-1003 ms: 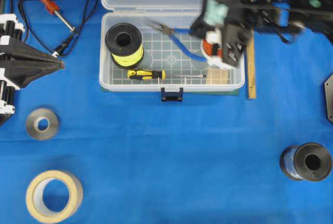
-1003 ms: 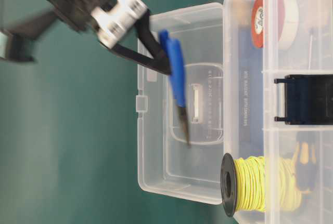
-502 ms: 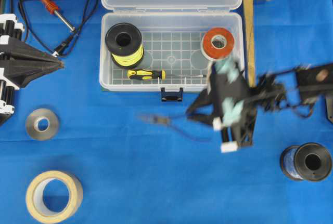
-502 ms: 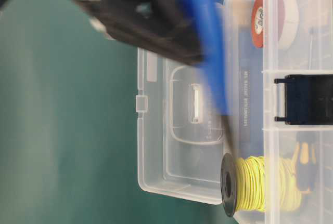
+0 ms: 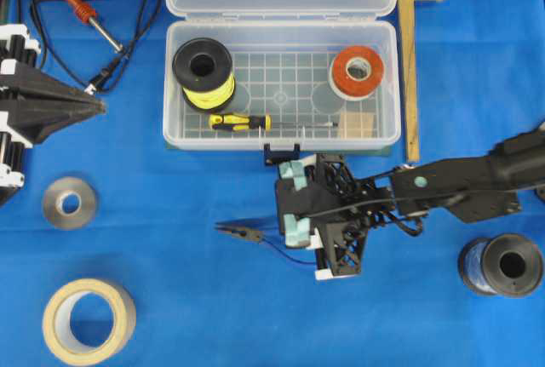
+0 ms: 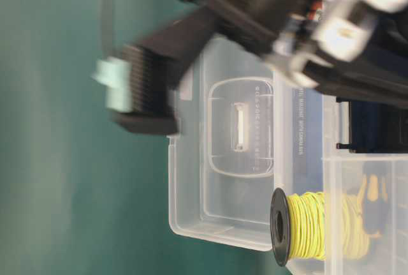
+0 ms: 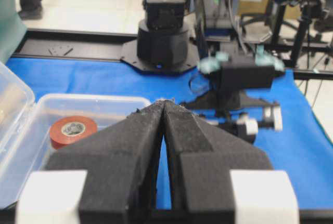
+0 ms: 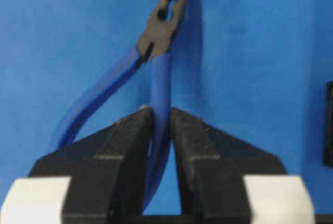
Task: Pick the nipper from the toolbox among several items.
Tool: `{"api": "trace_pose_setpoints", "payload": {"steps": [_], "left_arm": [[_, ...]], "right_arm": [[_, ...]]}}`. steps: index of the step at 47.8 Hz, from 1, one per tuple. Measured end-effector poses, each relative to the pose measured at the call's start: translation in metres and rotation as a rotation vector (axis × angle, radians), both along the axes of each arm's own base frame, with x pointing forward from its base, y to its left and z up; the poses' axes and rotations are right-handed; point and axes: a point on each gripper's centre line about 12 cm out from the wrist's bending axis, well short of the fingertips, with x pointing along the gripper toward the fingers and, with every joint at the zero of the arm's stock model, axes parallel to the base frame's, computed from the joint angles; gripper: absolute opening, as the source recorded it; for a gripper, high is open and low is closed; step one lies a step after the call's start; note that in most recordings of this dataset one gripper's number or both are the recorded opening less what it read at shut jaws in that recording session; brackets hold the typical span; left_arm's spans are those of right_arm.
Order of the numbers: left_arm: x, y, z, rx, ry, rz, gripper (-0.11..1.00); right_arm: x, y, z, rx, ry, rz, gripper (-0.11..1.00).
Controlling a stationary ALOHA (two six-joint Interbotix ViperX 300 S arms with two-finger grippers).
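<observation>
The nipper (image 5: 247, 233) is outside the toolbox, over the blue cloth in front of the latch, with its dark jaws pointing left. My right gripper (image 5: 300, 246) is shut on one of its blue handles. The right wrist view shows the nipper (image 8: 162, 26) and the gripper (image 8: 160, 110) on the right-hand handle, while the other handle hangs free. I cannot tell whether it touches the cloth. The toolbox (image 5: 174, 133) stands open and holds the yellow wire spool (image 5: 203, 73), red tape roll (image 5: 357, 71), screwdriver (image 5: 240, 122) and tan block (image 5: 358, 125). My left gripper (image 5: 98, 106) is shut and empty at the left edge, and also shows in its wrist view (image 7: 164, 102).
A soldering iron (image 5: 77, 1) with its cable lies at the back left. A grey roll (image 5: 70, 203) and a beige tape roll (image 5: 88, 320) sit at the front left. A black spool (image 5: 502, 265) is at the front right. A wooden mallet (image 5: 411, 60) lies right of the toolbox.
My right gripper has carried the nipper out of the toolbox and forward, down to the cloth in front of the latch. The left arm has not moved.
</observation>
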Motion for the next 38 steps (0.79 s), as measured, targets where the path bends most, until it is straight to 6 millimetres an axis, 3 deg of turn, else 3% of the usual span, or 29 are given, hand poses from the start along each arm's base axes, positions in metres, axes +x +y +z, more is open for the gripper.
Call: {"api": "trace_pose_setpoints", "payload": {"steps": [8,17,19,24,27,30,38], "left_arm": [[0.000,0.000,0.000,-0.001,-0.002,-0.001,0.00],[0.000,0.000,0.000,-0.001,-0.002,-0.001,0.00],[0.000,0.000,0.001,-0.001,-0.003,0.000,0.00],[0.000,0.000,0.000,-0.003,-0.002,-0.001,0.00],[0.000,0.000,0.000,-0.003,0.000,-0.001,0.00],[0.000,0.000,0.000,-0.003,0.000,-0.001,0.00],[0.000,0.000,-0.001,-0.008,0.005,-0.002,0.00]], "right_arm": [[0.002,0.001,-0.015,0.007,0.036,-0.016,0.13],[0.003,0.002,-0.017,0.007,0.048,-0.017,0.15],[0.003,0.002,-0.015,0.006,0.053,-0.018,0.23],[0.002,0.001,-0.011,0.000,0.075,-0.020,0.55],[-0.001,0.001,0.002,-0.003,0.076,-0.017,0.73],[-0.005,-0.001,0.021,-0.003,0.057,-0.016,0.83],[-0.028,-0.008,0.083,-0.029,-0.038,0.007,0.77]]}}
